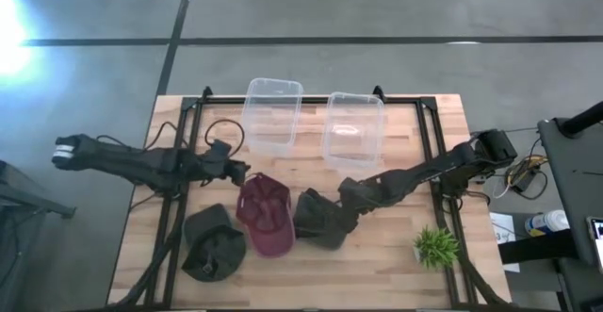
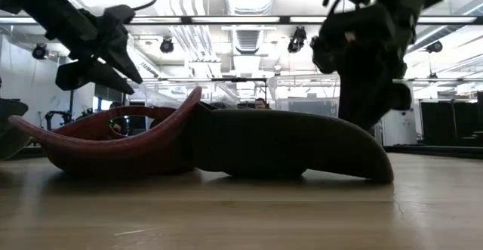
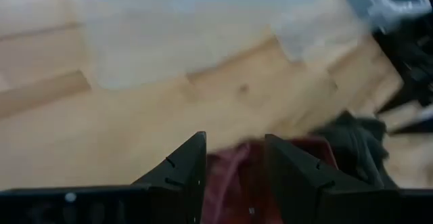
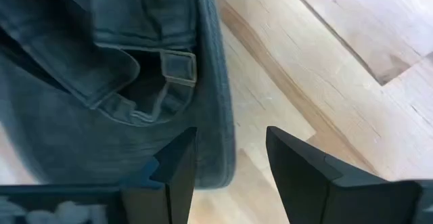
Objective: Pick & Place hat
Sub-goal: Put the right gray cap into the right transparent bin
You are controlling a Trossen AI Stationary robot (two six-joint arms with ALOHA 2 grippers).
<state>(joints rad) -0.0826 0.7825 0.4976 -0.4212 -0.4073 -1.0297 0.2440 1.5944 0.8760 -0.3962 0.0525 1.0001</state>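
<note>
Closest to the low camera lies the bare wooden worktop point(image 2: 241, 212), and on it the red cap point(image 2: 113, 140) and the dark grey cap point(image 2: 287, 148) lie touching each other. Seen from above, the red cap point(image 1: 265, 214) is near the centre of the worktop point(image 1: 396, 255), with its brim pointing to 5 o'clock. The dark grey cap point(image 1: 318, 220) is just beside it at 3 o'clock, and a dark green cap point(image 1: 213, 244) lies at 8 o'clock from the red one, near it.

The left gripper point(image 1: 237, 172) hangs above the worktop at 10 o'clock from the red cap, close to its edge. Its fingers point(image 3: 186, 166) are open, nothing is between them, and the red cloth shows just past them.

The right gripper point(image 1: 347, 202) is at the 2 o'clock side of the dark grey cap. Its fingers point(image 4: 177, 163) are also open, with one finger over the cap's rim near the strap buckle and the other over bare wood.

Two clear plastic boxes point(image 1: 271, 114) stand side by side at 12 o'clock, well apart from the caps. A small green plant point(image 1: 435, 246) stands at 4 o'clock, near the worktop's edge.
</note>
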